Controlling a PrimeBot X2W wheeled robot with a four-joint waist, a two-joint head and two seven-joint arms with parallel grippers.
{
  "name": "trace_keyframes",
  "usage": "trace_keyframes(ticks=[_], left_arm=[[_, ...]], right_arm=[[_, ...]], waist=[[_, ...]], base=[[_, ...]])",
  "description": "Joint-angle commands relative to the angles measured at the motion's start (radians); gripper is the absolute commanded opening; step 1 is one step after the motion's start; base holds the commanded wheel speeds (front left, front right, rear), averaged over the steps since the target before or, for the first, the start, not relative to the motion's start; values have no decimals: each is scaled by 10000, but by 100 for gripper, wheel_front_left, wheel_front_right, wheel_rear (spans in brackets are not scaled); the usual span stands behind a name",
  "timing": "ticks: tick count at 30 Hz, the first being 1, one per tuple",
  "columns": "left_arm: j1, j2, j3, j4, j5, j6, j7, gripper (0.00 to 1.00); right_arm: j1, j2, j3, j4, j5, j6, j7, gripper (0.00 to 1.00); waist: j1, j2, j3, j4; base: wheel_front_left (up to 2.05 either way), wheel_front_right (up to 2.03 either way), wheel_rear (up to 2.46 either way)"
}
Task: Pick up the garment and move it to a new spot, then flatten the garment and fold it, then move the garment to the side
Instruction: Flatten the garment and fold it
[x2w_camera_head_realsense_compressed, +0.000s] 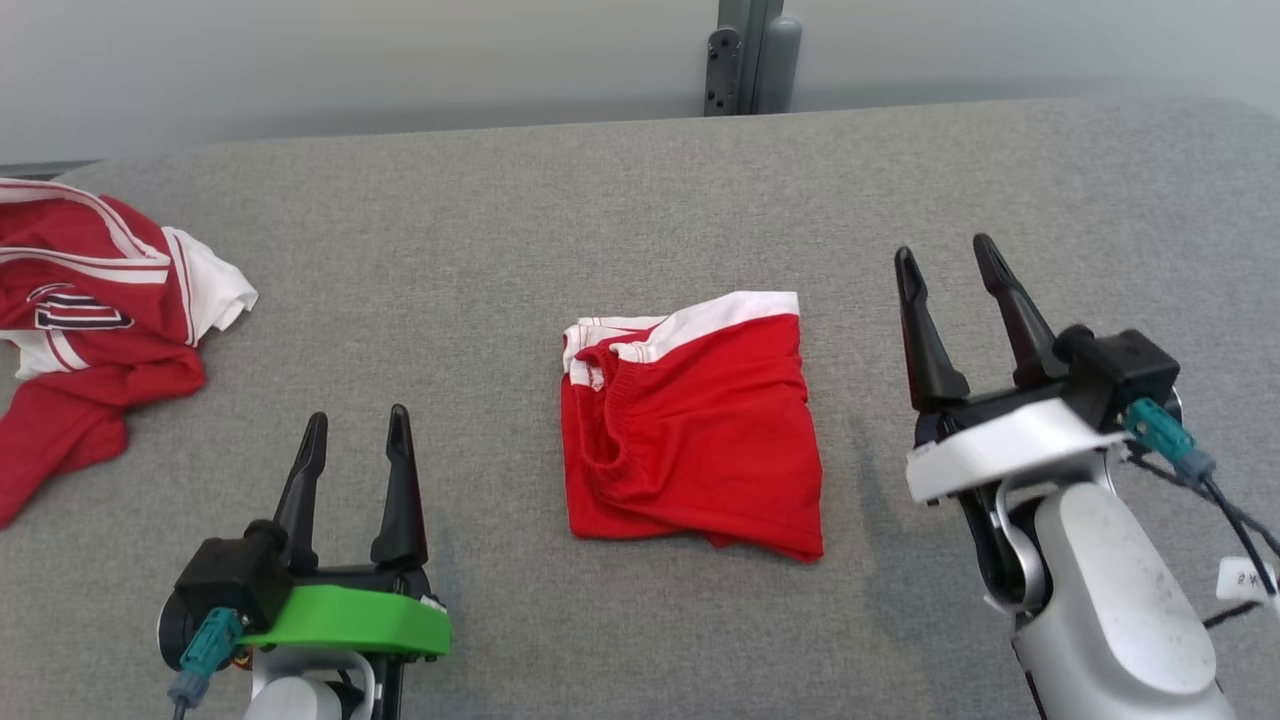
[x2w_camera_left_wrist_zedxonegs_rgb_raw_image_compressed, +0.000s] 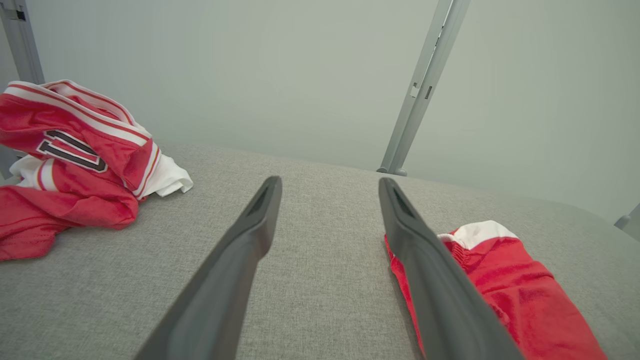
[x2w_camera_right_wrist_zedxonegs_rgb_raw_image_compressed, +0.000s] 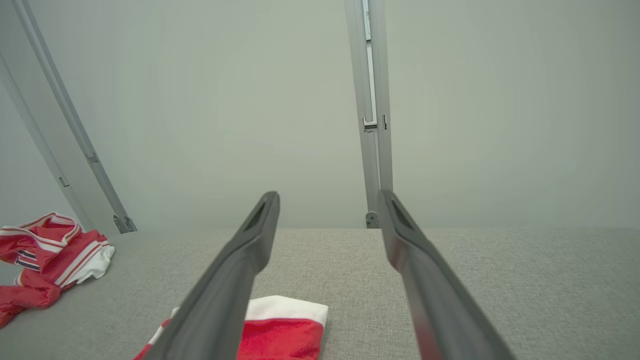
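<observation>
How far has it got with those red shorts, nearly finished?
Mostly done, it seems: the red shorts lie folded in a compact square. Nothing is in hand: the left gripper and right gripper stand open either side of them, not touching. Left to do: moving the shorts aside.

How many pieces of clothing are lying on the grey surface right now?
2. Folded red shorts lie in the middle; a crumpled red jersey sits at the far left, partly cut off.

Got a crumpled red-and-white jersey bunched up at the far left of the grey fabric surface. Also spotting a grey metal post behind, against a pale wall.
</observation>
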Motion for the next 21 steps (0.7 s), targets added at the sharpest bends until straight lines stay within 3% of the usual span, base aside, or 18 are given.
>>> trace_keyframes(ticks=[1, 9, 21], left_arm=[[246, 1, 62, -77, 106, 35, -5, 100], [1014, -34, 216, -475, 166, 150, -5, 100], [1174, -41, 185, -694, 95, 283, -5, 100]], right_arm=[[400, 67, -175, -291, -275, 0, -24, 100], [2094, 247, -635, -1526, -885, 0, -28, 100], [2483, 248, -847, -1224, -302, 0, -29, 100]], waist=[[0, 0, -221, -190], [0, 0, -471, -286], [0, 0, -473, -105]], base=[[0, 0, 0], [0, 0, 0], [0, 0, 0]])
